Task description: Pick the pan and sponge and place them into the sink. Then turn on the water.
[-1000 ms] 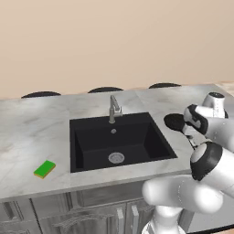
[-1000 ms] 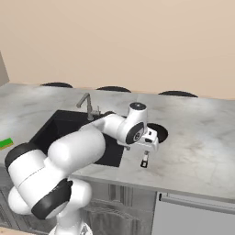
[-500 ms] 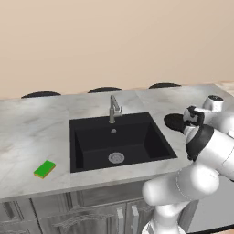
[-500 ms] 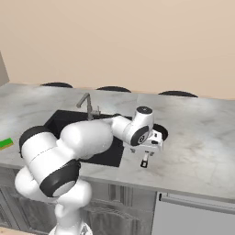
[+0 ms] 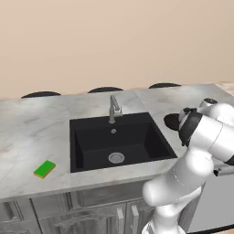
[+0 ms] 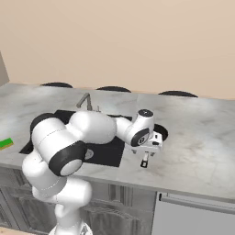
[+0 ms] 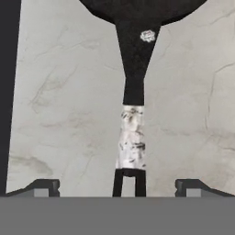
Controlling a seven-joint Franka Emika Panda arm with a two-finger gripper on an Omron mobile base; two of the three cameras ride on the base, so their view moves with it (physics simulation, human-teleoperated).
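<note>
Jaws are spread wide and nothing is held between them; the gripper [image 7: 117,186] is hung low over the marble counter [image 7: 64,114], with the pan [image 7: 134,50] straight ahead of it. The pan's long handle is seen running back between the two fingertips [image 7: 43,187], untouched on either side. The sink [image 5: 114,141] lies just beside the jaws, off to one side, and the sponge [image 5: 45,169] rests well beyond it on the counter, far from the jaws
</note>
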